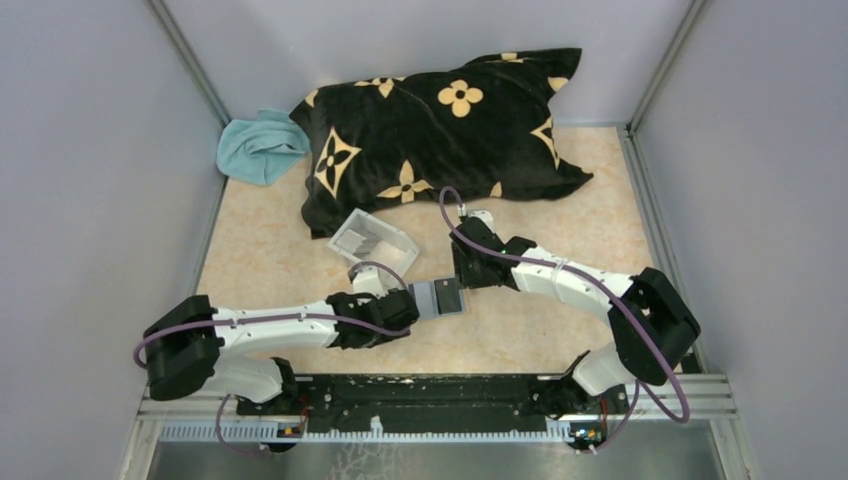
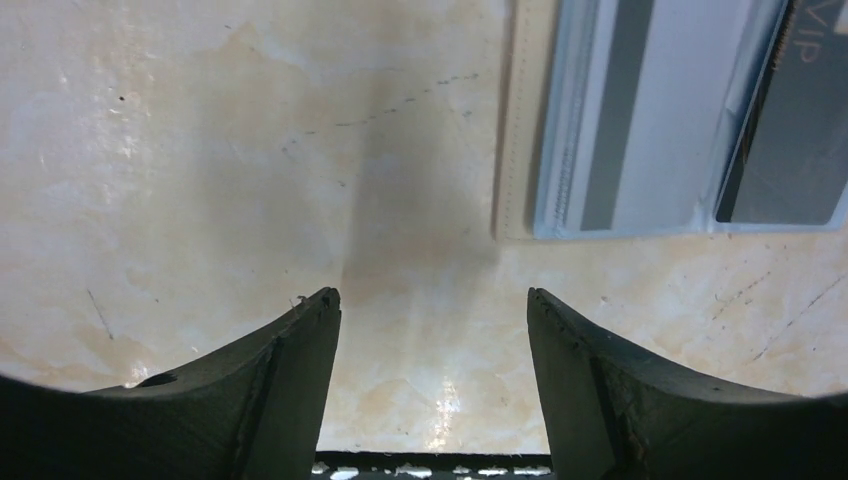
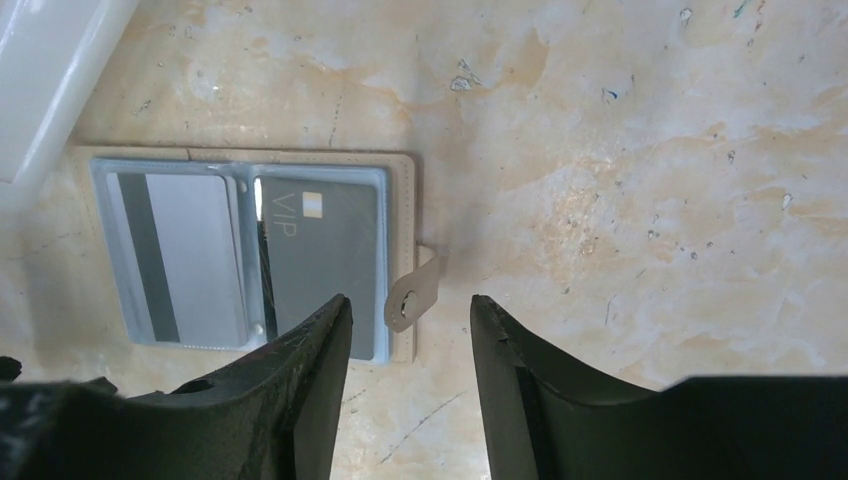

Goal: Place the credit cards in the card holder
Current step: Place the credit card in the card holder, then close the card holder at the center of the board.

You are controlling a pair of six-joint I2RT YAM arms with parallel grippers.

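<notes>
holder: tan folding card holder (image 3: 403, 200), open flat on the marbled tabletop (image 3: 650, 200), long axis across the right fingers' gap
cards: pale striped plastic card (image 3: 185, 255) and dark grey "vip" card (image 3: 325, 230), both tucked inside it
right gripper (image 3: 408, 300): fingers apart, empty, snap tab (image 3: 418, 285) between the tips; likely the nearer arm
left gripper (image 2: 432, 300): fingers apart, empty; holder ahead, off to their right

The 2 YAM arms are twins: left arm (image 1: 270, 328) and right arm (image 1: 565, 277) both have white link shells with chunky black joints. A purple cable (image 1: 300, 318) loops along each 1. The fingers (image 2: 290, 390) are matte black, curved and scuffed at the edges. The bases are bolted to a black plate (image 1: 430, 395) at 6 o'clock.
</notes>
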